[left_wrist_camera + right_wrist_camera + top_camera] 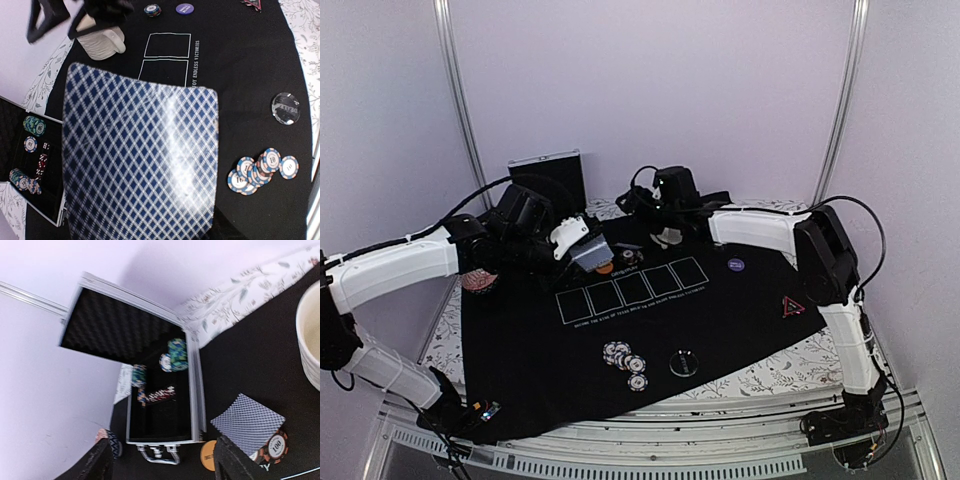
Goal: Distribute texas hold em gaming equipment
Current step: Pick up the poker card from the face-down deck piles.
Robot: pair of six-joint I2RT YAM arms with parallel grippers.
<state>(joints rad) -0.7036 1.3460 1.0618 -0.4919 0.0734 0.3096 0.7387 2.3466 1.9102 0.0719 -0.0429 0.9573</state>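
Left pincer (584,248) clamped on blue-check playing cards (140,160), over far-left of black mat (740,310), right pincer (162,452) spread wide above mat's back middle near mug, poker chips (625,360) clustered near mat's front edge.

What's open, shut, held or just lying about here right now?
case: open, lid upright, stored chips inside.
playing cards: held up by the left claw.
right claw: open, holding nothing.
mug: upright on the mat.
chip pile: loose, overlapping, lying on the mat.
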